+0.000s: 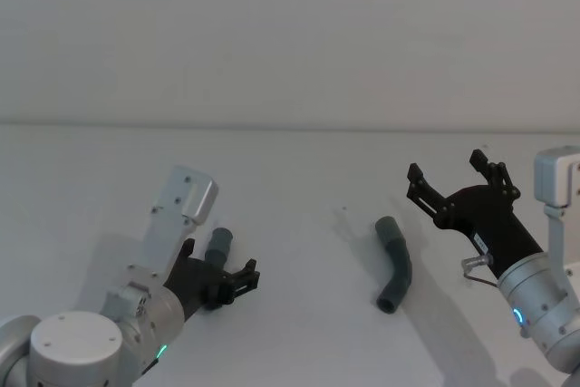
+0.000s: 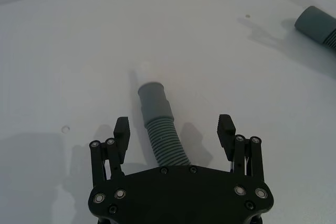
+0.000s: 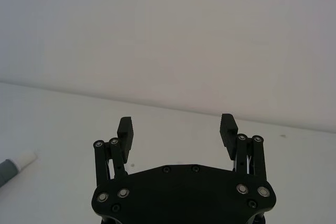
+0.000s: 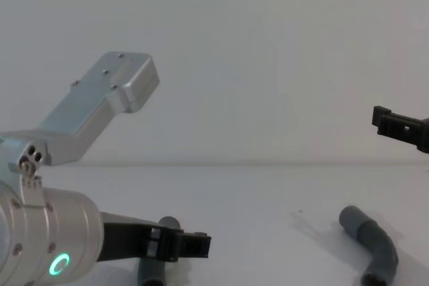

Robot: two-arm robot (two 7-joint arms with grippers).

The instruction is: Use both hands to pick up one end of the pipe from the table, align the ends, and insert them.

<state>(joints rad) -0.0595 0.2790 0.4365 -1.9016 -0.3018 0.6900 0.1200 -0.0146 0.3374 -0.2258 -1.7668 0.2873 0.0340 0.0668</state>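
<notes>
Currently at pickup: left gripper [image 2: 174,129] open astride the corrugated hose [image 2: 167,142] behind its cuff [image 2: 154,100], right gripper [image 1: 447,169] open aloft; next we clamp left

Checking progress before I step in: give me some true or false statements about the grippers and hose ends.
1. The left gripper is open, the hose between its fingers. True.
2. The right gripper is shut on a cuff. False: it is open, holding nothing.
3. The two cuffs are joined. False: the white-tipped cuff and the other cuff lie apart on the table.
4. The right gripper hangs above the table. True.
</notes>
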